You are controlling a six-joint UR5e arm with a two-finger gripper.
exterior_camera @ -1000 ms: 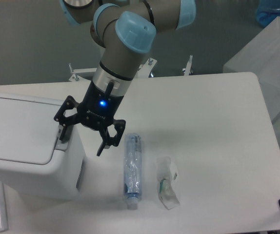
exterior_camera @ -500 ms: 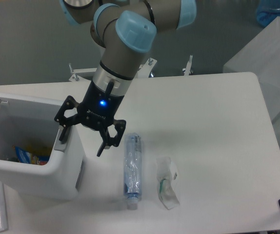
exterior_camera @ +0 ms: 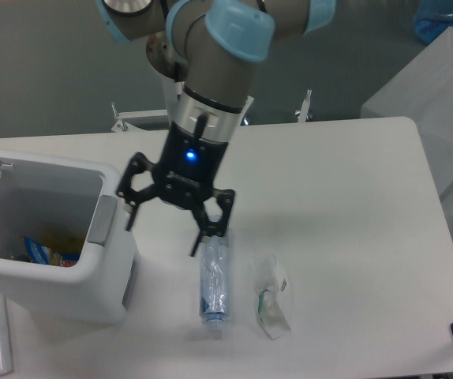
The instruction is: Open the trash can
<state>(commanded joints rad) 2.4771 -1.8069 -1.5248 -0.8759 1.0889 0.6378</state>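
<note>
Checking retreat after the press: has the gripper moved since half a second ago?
Yes. The gripper has shifted right, off the trash can rim's grey tab, toward the bottle.

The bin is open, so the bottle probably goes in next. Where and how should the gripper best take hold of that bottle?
Probably across the middle of the bottle, coming straight down from above. It lies flat on the table, its long axis running toward the camera, so open jaws would close on its left and right sides. The gripper hangs open just above its far end.

Trash can [exterior_camera: 53, 268] with lid raised; gripper [exterior_camera: 163, 233] beside it.
2 spread fingers [exterior_camera: 204, 234] hold nothing, just above a clear bottle [exterior_camera: 214, 276] lying on the worktop [exterior_camera: 345, 237] next to a crumpled wrapper [exterior_camera: 271, 298].
</note>
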